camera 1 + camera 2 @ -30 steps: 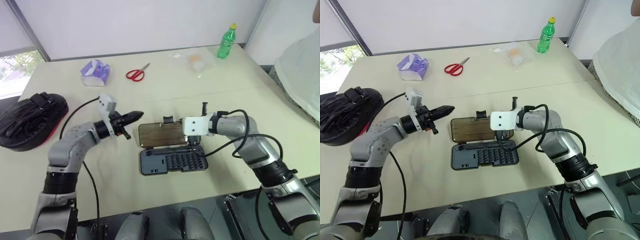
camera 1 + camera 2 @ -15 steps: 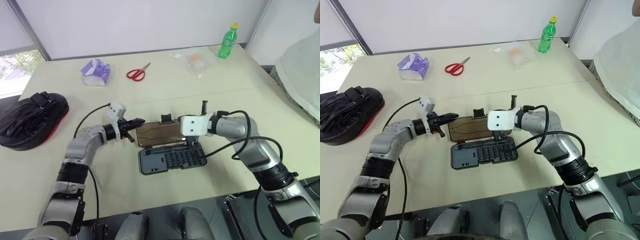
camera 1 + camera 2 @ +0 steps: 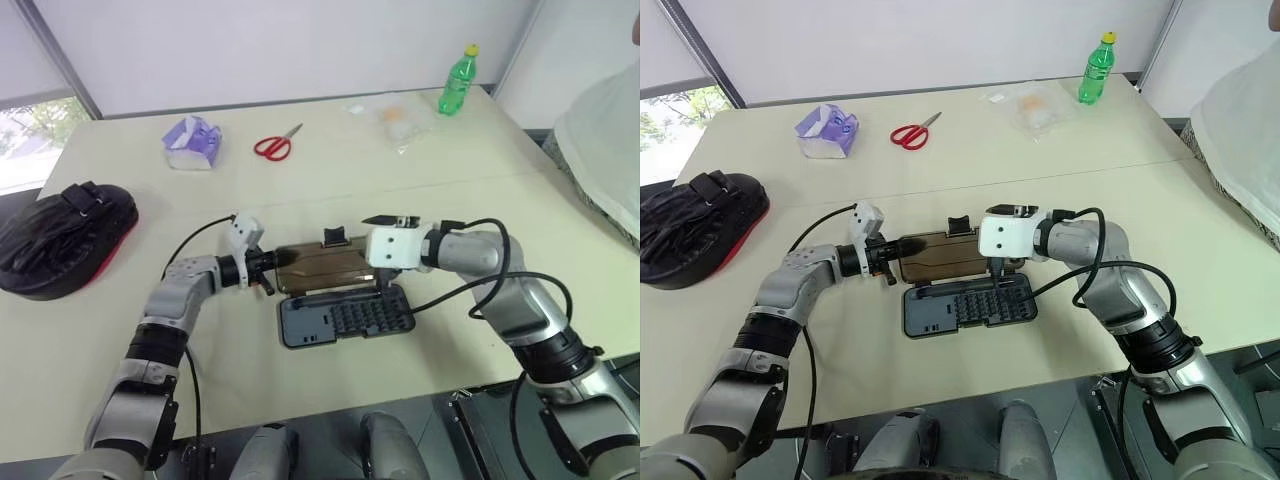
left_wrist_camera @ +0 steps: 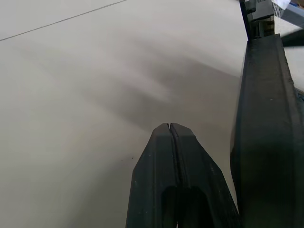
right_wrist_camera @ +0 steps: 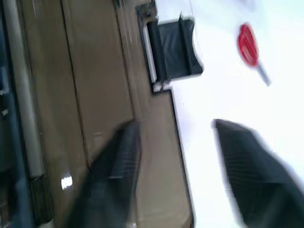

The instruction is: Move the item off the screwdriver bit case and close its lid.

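Note:
The black mitt [image 3: 60, 238], the item, lies at the table's far left, well apart from the screwdriver bit case. The case's grey tray [image 3: 345, 316] of bits lies open, with the smoky-brown lid [image 3: 320, 266] spread behind it and its latch tab [image 5: 173, 47] at the far edge. My left gripper [image 3: 276, 262] is shut and empty, its tip at the lid's left edge [image 4: 263, 118]. My right gripper [image 5: 178, 142] hangs open over the lid's right part, one finger [image 5: 114, 175] above the lid and the other past its far edge.
A purple tissue pack [image 3: 192, 143], red scissors [image 3: 272, 148], a clear bag [image 3: 395, 120] and a green bottle [image 3: 455, 82] sit along the table's far side. A person [image 3: 600, 150] stands at the right edge. The table's front edge runs well below the tray.
My left gripper came down and to the right until its shut tip reached the lid's left edge. My right gripper opened and stayed over the lid.

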`<state>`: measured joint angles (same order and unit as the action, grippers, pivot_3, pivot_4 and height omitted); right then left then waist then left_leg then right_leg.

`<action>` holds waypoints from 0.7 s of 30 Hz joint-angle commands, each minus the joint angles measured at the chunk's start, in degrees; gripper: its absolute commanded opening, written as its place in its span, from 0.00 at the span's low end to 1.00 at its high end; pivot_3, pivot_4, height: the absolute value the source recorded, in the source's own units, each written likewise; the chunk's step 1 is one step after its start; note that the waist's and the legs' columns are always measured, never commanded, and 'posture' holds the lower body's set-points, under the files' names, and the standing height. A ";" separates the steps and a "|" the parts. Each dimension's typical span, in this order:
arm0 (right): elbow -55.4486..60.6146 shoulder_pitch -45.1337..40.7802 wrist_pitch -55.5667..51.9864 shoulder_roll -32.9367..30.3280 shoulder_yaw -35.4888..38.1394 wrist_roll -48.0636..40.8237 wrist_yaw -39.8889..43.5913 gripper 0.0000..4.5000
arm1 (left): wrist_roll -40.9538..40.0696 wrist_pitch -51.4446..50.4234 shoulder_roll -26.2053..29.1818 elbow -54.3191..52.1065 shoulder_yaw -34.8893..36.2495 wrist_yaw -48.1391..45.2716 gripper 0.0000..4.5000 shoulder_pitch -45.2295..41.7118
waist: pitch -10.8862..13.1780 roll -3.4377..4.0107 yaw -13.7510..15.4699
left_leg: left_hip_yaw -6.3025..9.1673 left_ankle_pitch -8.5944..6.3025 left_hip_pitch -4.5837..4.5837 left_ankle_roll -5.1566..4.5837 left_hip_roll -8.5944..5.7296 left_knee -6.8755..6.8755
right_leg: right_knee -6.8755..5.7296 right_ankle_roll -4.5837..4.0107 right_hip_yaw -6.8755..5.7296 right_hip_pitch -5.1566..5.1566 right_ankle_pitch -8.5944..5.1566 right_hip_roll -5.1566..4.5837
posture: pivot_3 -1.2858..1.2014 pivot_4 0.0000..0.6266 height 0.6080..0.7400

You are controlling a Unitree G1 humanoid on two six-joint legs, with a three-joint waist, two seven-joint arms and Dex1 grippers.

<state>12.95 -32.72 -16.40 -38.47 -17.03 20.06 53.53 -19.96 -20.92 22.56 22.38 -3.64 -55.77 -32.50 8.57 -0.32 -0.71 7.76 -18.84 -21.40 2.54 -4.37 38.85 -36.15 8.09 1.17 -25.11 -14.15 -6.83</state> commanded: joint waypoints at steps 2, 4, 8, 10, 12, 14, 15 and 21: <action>8.15 -3.63 -10.89 -1.83 6.90 -6.53 4.96 0.86 | -1.02 0.30 -0.03 -1.97 1.01 -1.82 0.00 -1.55 | 0.01 0.00 -0.03 | 0.00 0.00 -0.01 0.00 0.00 0.00 | 0.00 0.00 0.00 -0.01 0.00 0.00 | 0.52 0.24 1.00; 10.42 -4.64 -16.26 -2.64 9.38 -8.99 6.05 0.86 | -1.85 -0.54 0.10 -2.92 1.03 -3.28 0.00 -1.68 | 0.01 0.00 -0.02 | 0.04 0.00 -0.02 0.00 0.01 0.00 | 0.00 0.00 -0.01 -0.02 0.00 0.00 | 0.52 0.24 1.00; 12.18 -5.02 -20.78 -5.08 11.89 -10.46 5.20 0.86 | -3.89 -3.82 1.90 -6.61 -0.06 -8.44 0.00 -1.23 | 0.01 -0.01 0.07 | 0.04 0.00 -0.03 -0.01 0.01 0.00 | 0.00 0.00 -0.02 0.00 0.00 -0.01 | 0.52 0.24 1.00; 12.78 -4.56 -22.36 -5.92 12.61 -11.27 4.77 0.86 | -4.57 -5.88 3.62 -9.11 -1.02 -11.70 0.00 -0.62 | 0.01 0.00 0.00 | 0.03 0.00 -0.03 -0.01 0.00 0.00 | 0.00 0.00 -0.01 0.00 0.00 -0.01 | 0.52 0.24 1.00; 13.05 -3.94 -23.48 -6.47 13.03 -11.84 4.02 0.86 | -5.22 -7.84 5.13 -11.00 -1.59 -14.07 0.00 -0.28 | 0.01 0.00 -0.03 | 0.03 -0.01 -0.03 -0.01 0.01 -0.01 | -0.01 0.00 -0.02 -0.02 0.00 -0.01 | 0.52 0.24 1.00; 13.10 -2.60 -23.57 -6.94 12.96 -11.98 3.14 0.86 | -6.41 -9.80 7.00 -12.75 -2.00 -16.92 0.00 -0.04 | 0.01 0.00 -0.03 | 0.03 -0.01 -0.02 -0.01 0.01 -0.02 | 0.00 0.00 -0.01 -0.02 0.00 -0.01 | 0.52 0.24 1.00; 13.19 -1.97 -23.49 -7.21 12.94 -12.16 2.81 0.86 | -6.79 -10.62 7.66 -13.49 -2.18 -17.85 0.00 0.05 | 0.01 0.00 -0.04 | 0.03 -0.01 -0.02 -0.01 0.02 -0.02 | 0.00 0.00 -0.02 -0.02 0.00 -0.01 | 0.52 0.24 1.00; 14.35 0.55 -23.75 -8.43 12.76 -12.98 1.02 0.86 | -6.04 -12.22 14.49 -18.35 -6.78 -26.37 0.00 2.16 | 0.05 0.03 -0.06 | 0.00 -0.01 -0.02 -0.01 0.02 -0.02 | -0.01 0.00 0.00 -0.03 0.00 -0.01 | 0.52 0.24 1.00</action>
<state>24.71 -31.81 -40.20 -46.13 -5.61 7.63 55.44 -25.97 -33.38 36.15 6.29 -8.98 -79.89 -31.07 8.62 -0.29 -0.78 7.76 -18.84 -21.42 2.53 -4.34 38.83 -36.16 8.09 1.17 -25.14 -14.15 -6.84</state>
